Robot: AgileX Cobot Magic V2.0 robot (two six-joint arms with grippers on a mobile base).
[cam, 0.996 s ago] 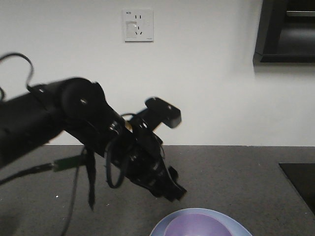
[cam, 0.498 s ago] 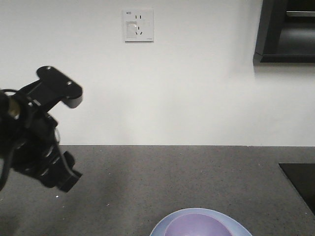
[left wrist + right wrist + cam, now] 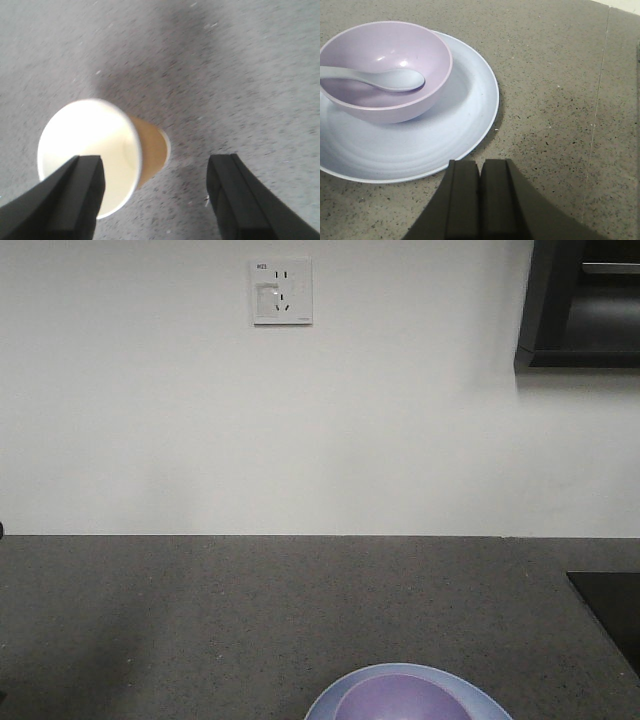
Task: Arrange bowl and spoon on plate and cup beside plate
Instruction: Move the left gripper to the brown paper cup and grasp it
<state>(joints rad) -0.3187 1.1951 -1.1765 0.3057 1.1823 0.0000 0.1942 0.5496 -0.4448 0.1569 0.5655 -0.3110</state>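
While the left jaws hang spread wide above the grey speckled table (image 3: 240, 75), the cup (image 3: 107, 150) sits low and to the left in the left wrist view. It is small and handleless, cream-white inside with a thin pale rim, and tan-brown on the strip of outer wall that shows. One dark jaw overlaps the cup's lower left rim in that view, and the other stands well apart to the right with bare table in between. Whether that jaw touches the cup cannot be told. A soft shadow lies on the table beyond the cup.

Over in the right wrist view, the bowl (image 3: 395, 50) is lavender-purple, smooth and glossy, with small highlights on its inner wall. It rests on the plate (image 3: 465, 100), toward the far left of it. That plate is pale blue, matte and wider than the bowl, with a shallow raised rim. Inside the bowl lies the spoon (image 3: 395, 80), pale blue, its rounded scoop on the bowl's floor and its handle running out over the left rim. The right jaws are pressed together with nothing between them, just off the plate's near edge.

From the front, only the plate and bowl show at the bottom edge, below a white wall with a socket (image 3: 280, 291).
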